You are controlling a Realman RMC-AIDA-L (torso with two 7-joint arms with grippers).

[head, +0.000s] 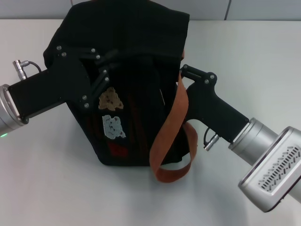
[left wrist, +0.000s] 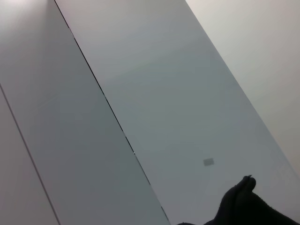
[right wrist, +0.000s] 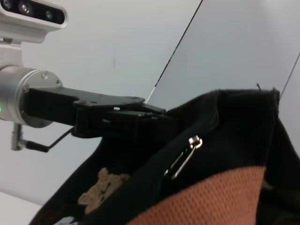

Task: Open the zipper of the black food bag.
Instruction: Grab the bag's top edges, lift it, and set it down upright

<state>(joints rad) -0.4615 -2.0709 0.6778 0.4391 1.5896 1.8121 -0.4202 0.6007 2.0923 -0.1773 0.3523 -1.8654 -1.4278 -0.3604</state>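
Note:
The black food bag (head: 136,42) stands in the middle of the white table, with a tan bear patch (head: 110,100) and a pale patch (head: 113,126) on the side facing me. My left gripper (head: 112,60) reaches in from the left and is shut on a fold of fabric at the bag's top; the right wrist view shows that left gripper (right wrist: 152,113) pinching the cloth. My right gripper (head: 183,70) is against the bag's upper right edge. The zipper's silver pull tab (right wrist: 185,156) hangs free on the black seam. Whether the zipper has parted I cannot tell.
A rust-brown strap (head: 171,127) hangs down the bag's right side in a loop onto the table (head: 56,188), just under my right arm. Grey wall panels (left wrist: 140,93) stand behind the table. The left wrist view catches only a black fabric corner (left wrist: 246,206).

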